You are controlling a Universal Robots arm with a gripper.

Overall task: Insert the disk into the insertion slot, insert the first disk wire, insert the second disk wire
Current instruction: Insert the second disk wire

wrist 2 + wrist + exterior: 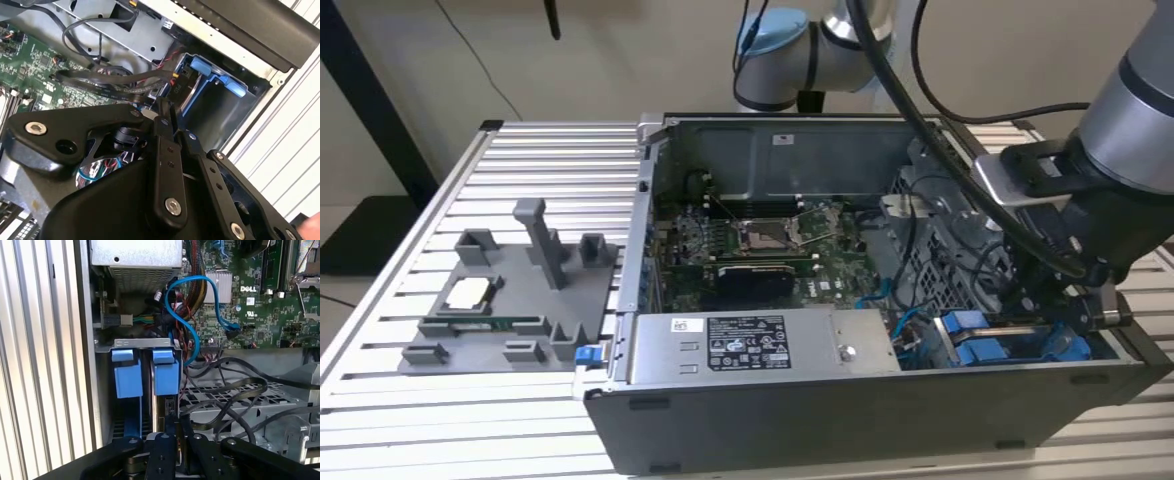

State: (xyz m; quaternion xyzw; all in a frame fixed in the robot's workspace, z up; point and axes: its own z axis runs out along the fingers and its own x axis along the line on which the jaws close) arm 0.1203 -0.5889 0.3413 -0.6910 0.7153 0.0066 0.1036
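The disk [162, 405] stands on edge in the insertion slot [145, 343], its blue carrier [166, 375] beside a second blue tab [127, 377]. In the exterior view the slot's blue parts [981, 340] sit in the open case's near right corner. My gripper [176, 426] reaches down into that corner [1051, 312], right at the disk's end. Its fingers look shut on the end of a flat black disk wire [100, 86] that runs in from the motherboard side to my fingertips [167, 109]. The silver disk face [187, 97] and its blue carrier [220, 75] lie just beyond the tips.
A grey labelled power-supply box [761, 345] fills the case front. The motherboard [761, 240] lies behind it. A blue cable [192, 305] and loose black cables [235, 390] cross a perforated cage near the slot. A grey fixture [507, 300] sits on the slatted table [400, 420].
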